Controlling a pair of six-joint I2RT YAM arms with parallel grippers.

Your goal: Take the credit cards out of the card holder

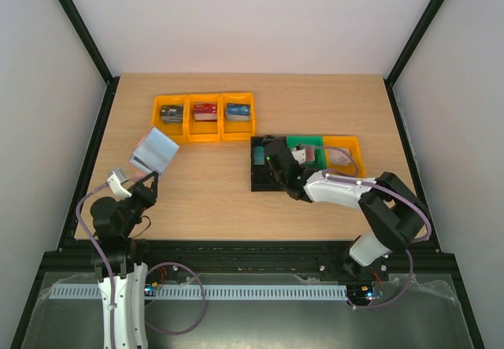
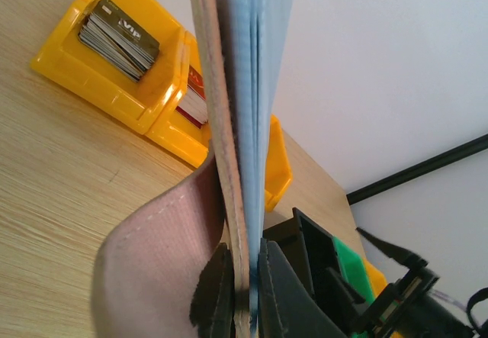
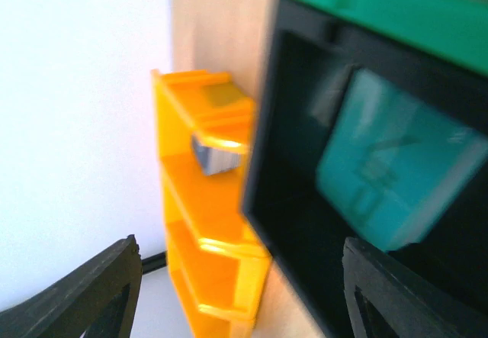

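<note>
1. The table [image 1: 213, 199] is pale wood and carries all the bins.
2. A row of three yellow bins [image 1: 187, 120] stands near the far edge, left of centre, with a stack of cards [image 1: 172, 113] in each compartment.
3. A black bin [image 1: 264, 183], a green bin [image 1: 305, 140] and a single yellow bin [image 1: 358, 158] sit side by side towards the right edge.
4. The card holder [image 1: 155, 150] is held off the table near the left edge, just by the left end of the yellow row. Its pale blue inside shows from above and its brown flap hangs loose.
5. The left gripper [image 1: 147, 177] has its jaws pressed on the card holder's lower edge.
6. The right gripper [image 1: 276, 157] hangs over the black bin with its jaws spread wide and nothing between them.
7. A teal card [image 3: 396, 170] lies flat inside the black bin.
</note>
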